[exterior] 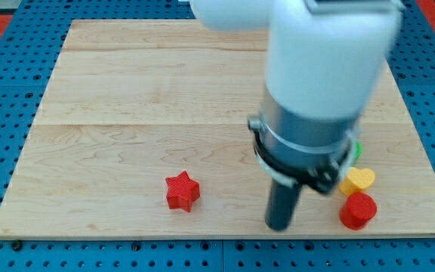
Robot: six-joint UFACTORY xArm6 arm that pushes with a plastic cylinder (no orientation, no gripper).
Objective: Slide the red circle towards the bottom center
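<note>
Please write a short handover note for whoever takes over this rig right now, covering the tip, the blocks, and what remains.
My tip is down on the wooden board near the view's bottom edge, just left of the red circle and apart from it.
The red circle sits near the view's bottom right, touching or nearly touching the yellow heart above it. A sliver of a green block shows behind the arm; its shape is hidden. The red star lies left of the tip.
Done: nothing evident; the circle is still right of centre.
Left: get to the circle's right side and push it left to the bottom centre.
</note>
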